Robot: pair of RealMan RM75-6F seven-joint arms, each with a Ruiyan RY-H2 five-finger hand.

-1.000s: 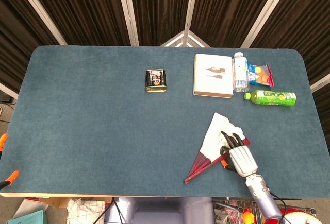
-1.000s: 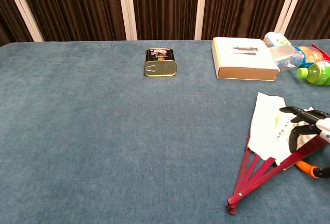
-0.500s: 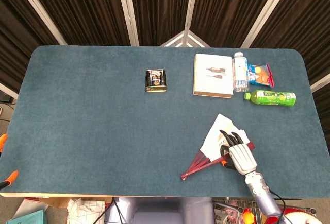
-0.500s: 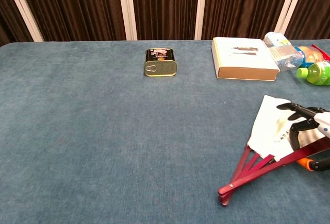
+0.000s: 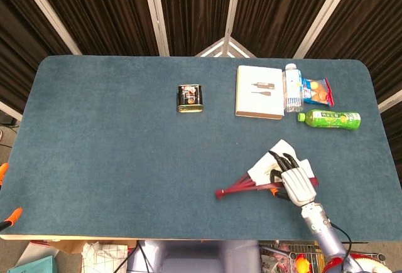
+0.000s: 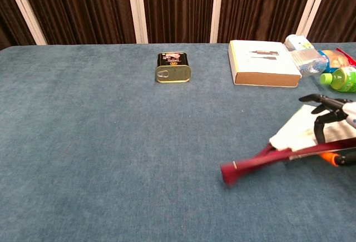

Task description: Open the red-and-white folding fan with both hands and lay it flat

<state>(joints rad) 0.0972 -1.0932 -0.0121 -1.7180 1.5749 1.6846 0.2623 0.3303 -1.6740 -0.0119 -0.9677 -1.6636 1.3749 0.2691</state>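
Note:
The red-and-white folding fan [image 5: 262, 171] is partly spread near the table's front right. Its white paper leaf bunches under my right hand [image 5: 295, 182], and its red ribs [image 5: 242, 189] run out to the left, ending at the pivot. My right hand grips the fan, dark fingers curled over the leaf and an orange-tipped thumb beneath the ribs. In the chest view the fan [image 6: 295, 132] looks tilted, with its blurred red pivot end low on the left, and the right hand [image 6: 336, 121] sits at the right edge. My left hand's orange fingertips show at the left edge of the head view.
A dark tin can [image 5: 189, 98] lies mid-table. At the back right are a white boxed book [image 5: 259, 91], a clear water bottle [image 5: 291, 88], a snack bag [image 5: 317, 91] and a green tea bottle [image 5: 330, 119] on its side. The table's front edge [image 5: 188, 236] runs close below the fan.
My right hand shifted slightly away from the front edge with the fan. The fan swung clockwise, its pivot end sweeping left until the ribs lie nearly level, and the leaf looks more bunched.

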